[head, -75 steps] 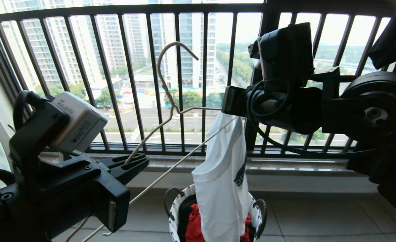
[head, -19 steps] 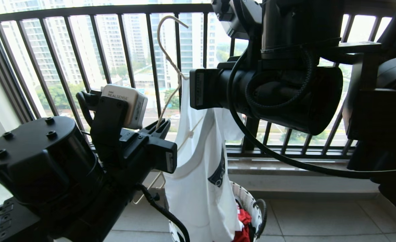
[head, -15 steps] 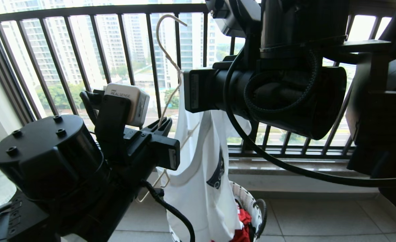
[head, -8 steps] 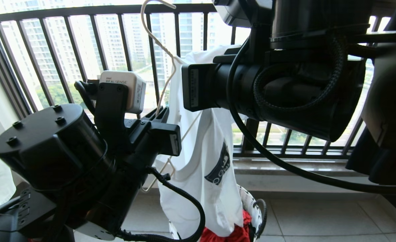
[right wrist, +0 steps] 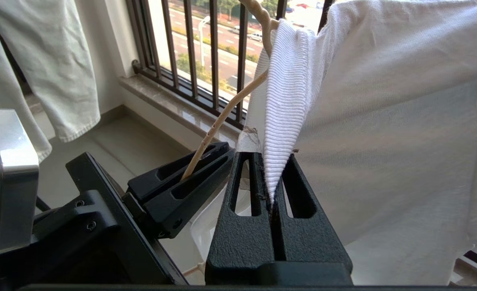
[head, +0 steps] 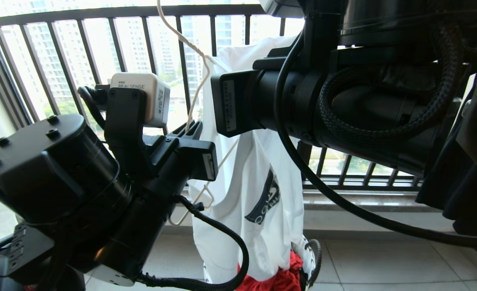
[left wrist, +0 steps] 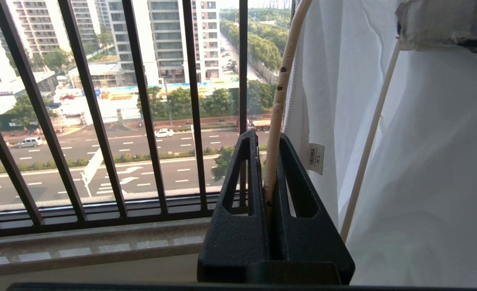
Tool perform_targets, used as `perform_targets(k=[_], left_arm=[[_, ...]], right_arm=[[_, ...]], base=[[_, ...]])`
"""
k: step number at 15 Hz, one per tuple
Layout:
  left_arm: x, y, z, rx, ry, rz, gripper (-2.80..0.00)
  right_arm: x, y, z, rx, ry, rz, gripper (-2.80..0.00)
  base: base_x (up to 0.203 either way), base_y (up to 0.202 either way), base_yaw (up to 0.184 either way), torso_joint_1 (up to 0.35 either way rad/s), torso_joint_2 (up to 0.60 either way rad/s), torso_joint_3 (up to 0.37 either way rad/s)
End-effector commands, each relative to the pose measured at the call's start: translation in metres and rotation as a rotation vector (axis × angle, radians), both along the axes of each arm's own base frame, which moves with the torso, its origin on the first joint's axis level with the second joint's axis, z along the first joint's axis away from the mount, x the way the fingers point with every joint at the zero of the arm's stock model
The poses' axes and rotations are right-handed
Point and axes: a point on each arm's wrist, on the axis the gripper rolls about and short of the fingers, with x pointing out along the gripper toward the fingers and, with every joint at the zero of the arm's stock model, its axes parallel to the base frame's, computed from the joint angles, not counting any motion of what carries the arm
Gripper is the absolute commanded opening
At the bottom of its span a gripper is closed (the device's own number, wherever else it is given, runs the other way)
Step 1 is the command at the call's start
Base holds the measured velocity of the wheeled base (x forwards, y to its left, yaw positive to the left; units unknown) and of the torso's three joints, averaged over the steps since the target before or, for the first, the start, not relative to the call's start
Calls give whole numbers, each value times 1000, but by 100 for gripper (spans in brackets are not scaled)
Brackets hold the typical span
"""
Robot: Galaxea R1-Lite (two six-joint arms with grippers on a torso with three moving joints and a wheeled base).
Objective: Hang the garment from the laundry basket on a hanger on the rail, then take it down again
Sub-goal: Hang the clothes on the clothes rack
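Left tool (left wrist: 271,161) clamps the hanger (left wrist: 280,93), right tool (right wrist: 274,178) pinches the T-shirt (head: 258,178) collar, frame centre: raise both together, evenly.

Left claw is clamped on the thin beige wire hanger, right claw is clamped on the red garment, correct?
Not quite. The left claw does clamp the thin beige wire hanger, but the right claw is shut on the white T-shirt's ribbed collar, as the right wrist view shows.
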Motion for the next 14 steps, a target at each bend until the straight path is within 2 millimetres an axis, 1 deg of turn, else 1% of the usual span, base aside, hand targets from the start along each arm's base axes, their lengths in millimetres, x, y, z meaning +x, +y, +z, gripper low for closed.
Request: perform_targets(k=[1,9,12,14], left_arm=[[-10,2,3,-14,-11,-29,-280],[-12,4,6,-37,-15,-36,-280],[-12,2,6,-50,-23,-40,-280],[-12,1,8,-78,-49,-40,-280]], right_arm=[[4,8,-5,-20,1,2,-280],[8,14,-7,-27,-5,1,-280],[8,15,0,-41,-47,4,-280],[9,17,2,-55,-65,4,-280]], base=[[0,0,0,0,0,0],[0,0,0,0,0,0],[0,0,0,0,0,0],[0,0,0,0,0,0]])
